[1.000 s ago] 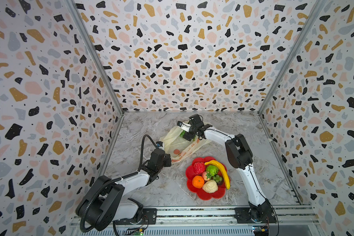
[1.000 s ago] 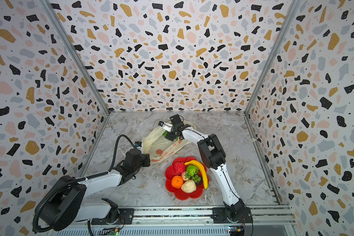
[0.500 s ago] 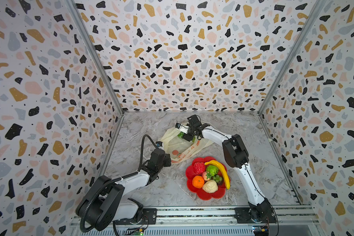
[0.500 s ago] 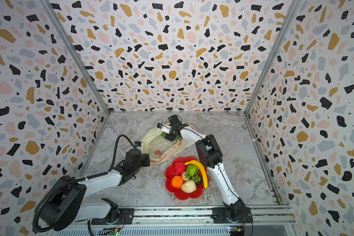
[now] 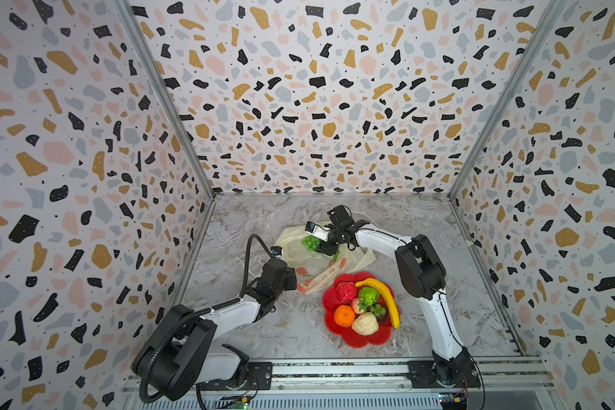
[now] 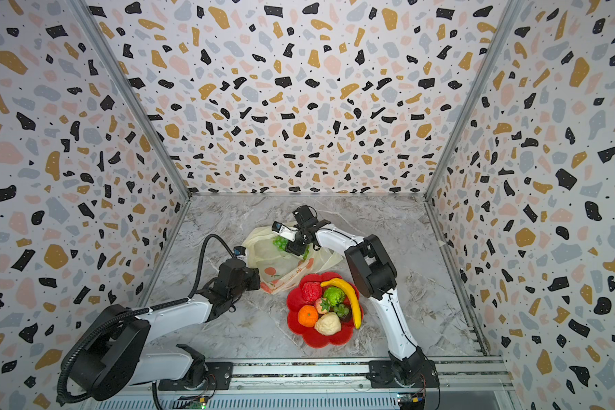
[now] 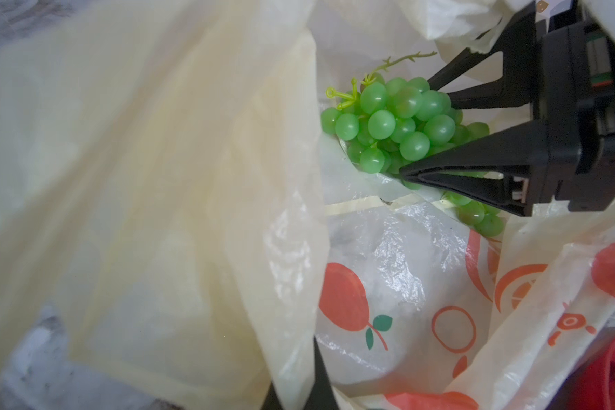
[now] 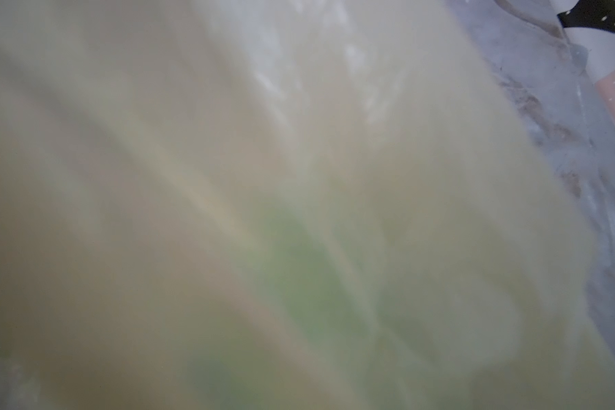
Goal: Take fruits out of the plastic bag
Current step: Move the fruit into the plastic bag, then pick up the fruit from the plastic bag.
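The cream-yellow plastic bag [image 5: 309, 261] [image 6: 268, 257] lies crumpled on the marble floor with its mouth held up. A green grape bunch [image 7: 387, 124] [image 5: 310, 242] lies inside it. My right gripper [image 7: 416, 127] [image 5: 325, 245] reaches into the mouth, one black finger pressed against each side of the bunch. My left gripper [image 7: 299, 387] [image 5: 295, 282] is shut on the bag's near edge, with film pinched between its fingers. The right wrist view shows only blurred bag film [image 8: 228, 177] and a green smear.
A red flower-shaped dish [image 5: 359, 342] stands in front of the bag. It holds a banana [image 5: 384, 298], an orange [image 5: 344, 316], a bumpy red fruit [image 5: 346, 291], a green one [image 5: 368, 295], a cream knobbly one [image 5: 365, 323] and a strawberry [image 5: 356, 306]. Patterned walls enclose three sides.
My right gripper has dropped forward into the bag's mouth and its jaws have narrowed onto the grape bunch. The left arm has not moved.
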